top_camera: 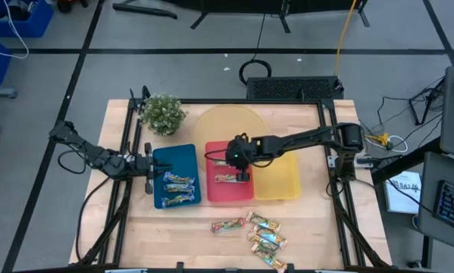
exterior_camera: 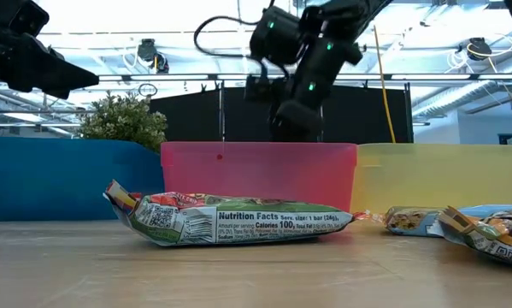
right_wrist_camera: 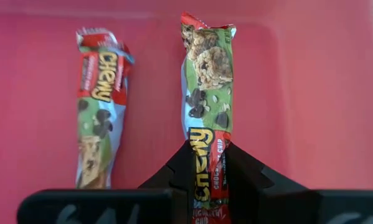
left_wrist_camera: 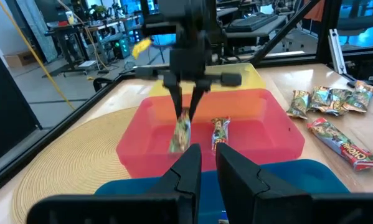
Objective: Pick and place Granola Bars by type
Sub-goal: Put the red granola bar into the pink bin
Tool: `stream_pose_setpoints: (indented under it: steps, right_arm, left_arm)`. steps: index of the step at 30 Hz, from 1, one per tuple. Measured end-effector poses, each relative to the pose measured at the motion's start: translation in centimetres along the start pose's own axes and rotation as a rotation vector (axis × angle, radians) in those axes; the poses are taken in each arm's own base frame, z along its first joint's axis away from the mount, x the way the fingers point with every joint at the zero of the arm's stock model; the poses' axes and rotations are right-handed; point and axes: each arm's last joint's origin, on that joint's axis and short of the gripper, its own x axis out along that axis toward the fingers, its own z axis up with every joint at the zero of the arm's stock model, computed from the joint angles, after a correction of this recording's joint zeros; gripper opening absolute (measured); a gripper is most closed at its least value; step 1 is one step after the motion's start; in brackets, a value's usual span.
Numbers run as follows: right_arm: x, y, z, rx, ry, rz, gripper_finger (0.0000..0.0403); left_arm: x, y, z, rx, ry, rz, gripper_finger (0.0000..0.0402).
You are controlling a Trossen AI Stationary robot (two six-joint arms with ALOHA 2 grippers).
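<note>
lighting even & bright overall, overhead indoor light. high view: sharp, soft short shadows under the arms on the wooden table (top_camera: 181, 235), no strong glare. low view: ceiling light strips blown out white at top, arms backlit & dark vs them; nearest bar (exterior_camera: 230, 221) crisp, label readable, bars at right edge softer. left wrist view: own fingers (left_wrist_camera: 189, 171) blurred up close, room behind has blue cast, edges bend slightly. right wrist view: red tray (right_wrist_camera: 311, 93) floor evenly lit, wrappers shiny w/ small highlights, fingers at bottom out of focus.
</note>
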Motion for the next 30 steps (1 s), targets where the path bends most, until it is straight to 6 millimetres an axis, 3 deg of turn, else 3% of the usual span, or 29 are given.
stream_pose_setpoints:
  steps: [7, 14, 23, 30]
  right_arm:
    - [2.6, -0.4, -1.0, 0.016, 0.064, 0.027, 0.005]
    - [2.7, -0.4, -1.2, 0.051, 0.071, 0.064, 0.0073]
    - [0.1, -1.0, -0.5, 0.069, 0.037, -0.044, 0.0155]
    - [-4.5, -1.2, 0.6, 0.113, -0.058, -0.046, 0.0192]
  left_arm:
    - [0.0, 0.0, 0.0, 0.001, 0.0, 0.0, 0.0058]
    - [0.0, 0.0, 0.0, 0.001, 0.0, 0.0, 0.0058]
    - [0.0, 0.0, 0.0, 0.0, 0.0, 0.0, 0.0058]
    - [0.0, 0.0, 0.0, 0.001, 0.001, 0.0, 0.0058]
